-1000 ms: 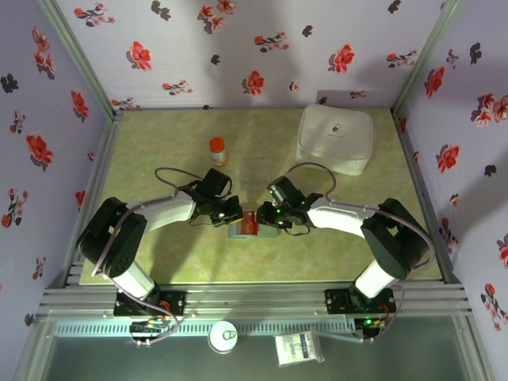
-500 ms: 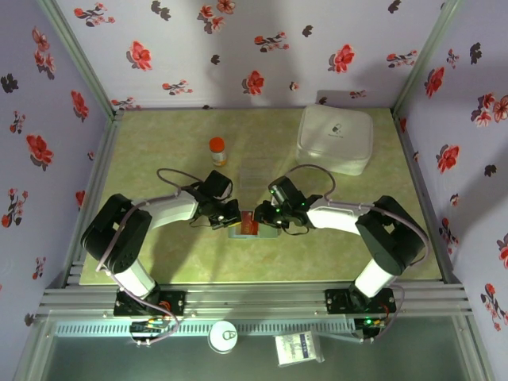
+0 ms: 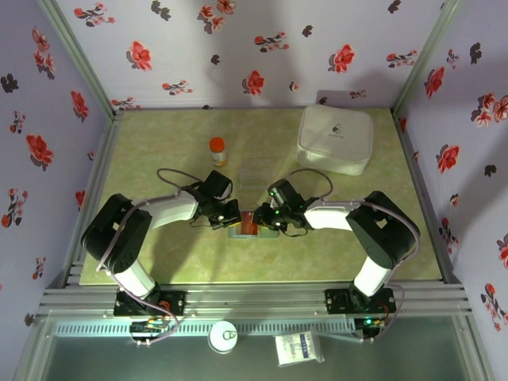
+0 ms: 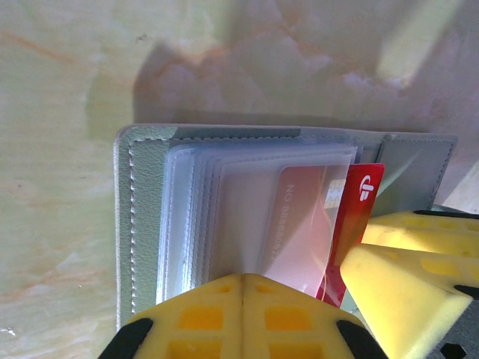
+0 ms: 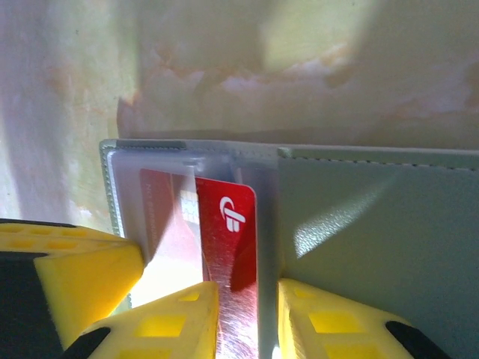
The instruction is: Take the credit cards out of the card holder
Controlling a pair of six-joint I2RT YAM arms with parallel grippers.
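A red credit card [image 5: 228, 224] lies half bared from the clear sleeves [image 4: 247, 202] of the open card holder [image 5: 374, 224], directly under the right gripper [image 5: 247, 318], whose jaws stand a little apart astride the bared strip — no pinch on it can be made out. The left gripper [image 4: 241, 299], jaws pressed together, is set down on the sleeves just beside. The holder should be held pinned while the card alone, not the film, is caught and drawn flat toward the bare leaf. The card's long axis is judged to run straight out from the right fingertips — logo end farthest, face up.
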